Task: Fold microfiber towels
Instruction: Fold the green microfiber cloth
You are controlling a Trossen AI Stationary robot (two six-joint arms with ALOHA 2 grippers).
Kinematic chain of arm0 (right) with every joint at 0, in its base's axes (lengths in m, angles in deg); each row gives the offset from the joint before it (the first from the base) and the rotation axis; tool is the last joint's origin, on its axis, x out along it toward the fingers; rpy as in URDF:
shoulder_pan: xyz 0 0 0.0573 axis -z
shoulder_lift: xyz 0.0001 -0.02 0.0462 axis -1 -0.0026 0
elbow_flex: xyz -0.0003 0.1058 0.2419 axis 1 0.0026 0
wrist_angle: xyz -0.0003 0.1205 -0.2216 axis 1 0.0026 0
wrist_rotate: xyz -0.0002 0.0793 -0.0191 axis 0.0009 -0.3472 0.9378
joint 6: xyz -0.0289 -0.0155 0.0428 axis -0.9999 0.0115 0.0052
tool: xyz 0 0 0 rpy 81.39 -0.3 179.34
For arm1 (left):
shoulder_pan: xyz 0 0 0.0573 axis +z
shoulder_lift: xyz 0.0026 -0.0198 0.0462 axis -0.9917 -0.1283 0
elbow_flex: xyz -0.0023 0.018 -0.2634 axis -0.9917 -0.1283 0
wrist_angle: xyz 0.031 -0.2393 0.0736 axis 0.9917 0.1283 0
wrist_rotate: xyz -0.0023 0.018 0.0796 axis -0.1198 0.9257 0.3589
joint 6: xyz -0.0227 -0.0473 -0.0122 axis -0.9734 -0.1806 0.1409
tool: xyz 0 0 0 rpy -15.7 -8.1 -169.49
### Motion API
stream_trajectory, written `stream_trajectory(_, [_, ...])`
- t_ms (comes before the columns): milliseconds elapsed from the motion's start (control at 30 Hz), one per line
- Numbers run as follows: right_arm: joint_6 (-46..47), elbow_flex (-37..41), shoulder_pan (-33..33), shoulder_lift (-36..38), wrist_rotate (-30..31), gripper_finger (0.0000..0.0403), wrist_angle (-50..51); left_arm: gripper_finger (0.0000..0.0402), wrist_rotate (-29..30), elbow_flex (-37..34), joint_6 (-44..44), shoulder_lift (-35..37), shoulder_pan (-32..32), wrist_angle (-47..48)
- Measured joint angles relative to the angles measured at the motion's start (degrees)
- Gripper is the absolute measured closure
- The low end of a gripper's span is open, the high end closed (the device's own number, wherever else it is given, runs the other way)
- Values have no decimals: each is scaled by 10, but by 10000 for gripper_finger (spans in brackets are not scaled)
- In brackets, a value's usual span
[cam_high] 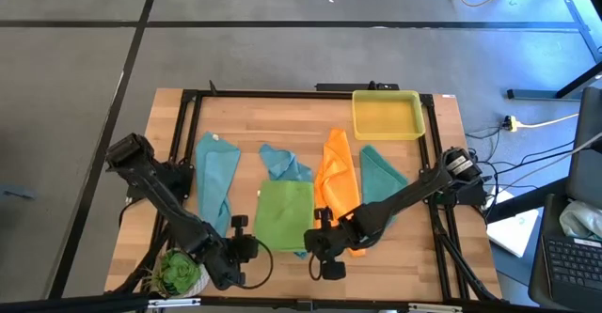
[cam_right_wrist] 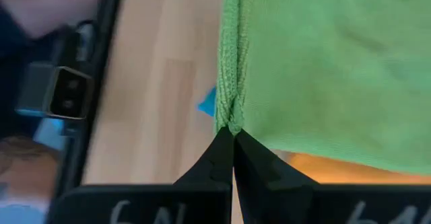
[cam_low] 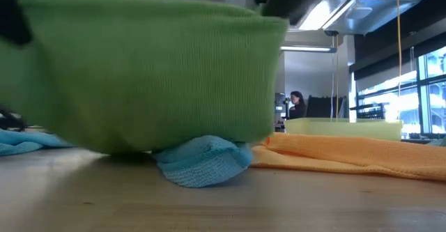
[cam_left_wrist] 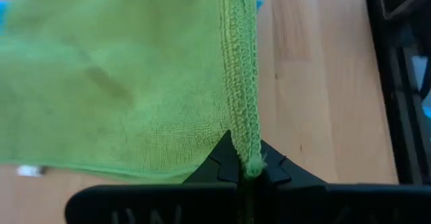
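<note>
The lime green towel [cam_high: 284, 215] is in hand: its two near corners are pinched, one by each gripper, and the near edge is held raised off the tabletop [cam_high: 282, 120]. This is judged to be the start of the first fold. In the low view the green cloth hangs as a broad curtain above the wood, with a bunched light blue towel [cam_low: 203, 160] lying under it.

The left gripper [cam_left_wrist: 244, 171] is seen with its jaws closed on the stitched hem at one corner of the green towel. The right gripper [cam_right_wrist: 232, 138] has its jaws closed on the hem at the other near corner. From above, both arms are stretched low toward the near edge of the tabletop, the left arm reaching in from the left side, the right arm slanting in from the right across the orange towel [cam_high: 337, 186]. The two grippers sit level with each other, the width of the towel between them.

The next move is judged to call for both corners to be carried together, away from the near edge and over the far edge of the cloth, with the hem kept taut between the grippers so that the halves lie flush.

The other towels lie flat further back: a teal one [cam_high: 215, 177] at left and a darker green-teal one [cam_high: 380, 177] beside the orange. A yellow tray [cam_high: 388, 113] stands at the far right corner.
</note>
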Motion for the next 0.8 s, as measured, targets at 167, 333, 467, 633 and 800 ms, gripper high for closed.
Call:
stream_trajectory(167, [-6, 29, 12, 0, 25, 397, -10, 401, 5, -9, 6, -14, 19, 24])
stream_trajectory(333, [-34, 25, 43, 0, 107, 397, 51, 401, 77, -15, 42, -14, 49, 90])
stream_trajectory(467, [-60, 24, 76, 2, 146, 397, 98, 401, 127, -15, 63, -14, 91, 131])
stream_trajectory(633, [-90, 42, 117, 2, 146, 397, 104, 401, 125, -29, 109, -14, 146, 115])
stream_trajectory(800, [-114, 56, 147, 2, 147, 397, 97, 401, 109, -67, 123, -14, 186, 74])
